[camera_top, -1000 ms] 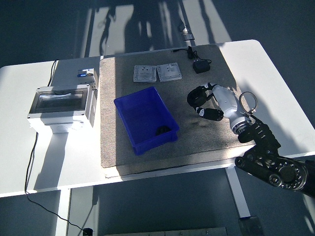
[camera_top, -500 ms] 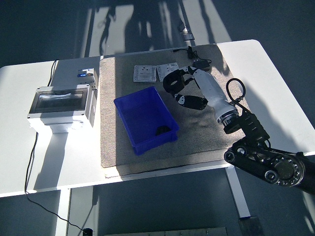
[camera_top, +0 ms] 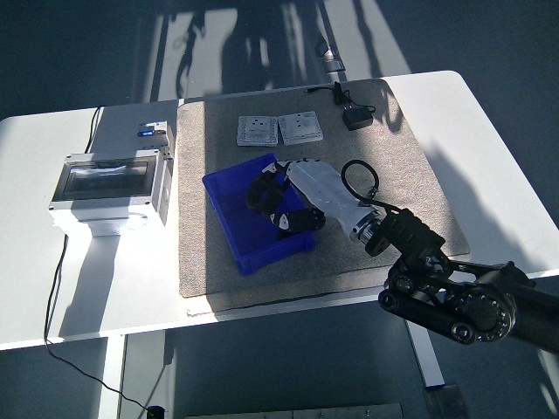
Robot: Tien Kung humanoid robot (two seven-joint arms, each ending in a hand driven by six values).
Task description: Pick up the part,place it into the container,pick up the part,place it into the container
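1. Head view: the right robot hand hovers over the blue container, fingers curled; whether it pinches a part I cannot tell.
2. Two grey plates remain on the mat, but they do not seem to be parts to pick.

The container at centre frame is bright blue, on a grey-brown mat. The right hand is white and black. The table is white.

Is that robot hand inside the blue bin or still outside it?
Over the blue bin: the right hand overlaps its right half. How deep it reaches, or whether its curled fingers hold a part, cannot be told.
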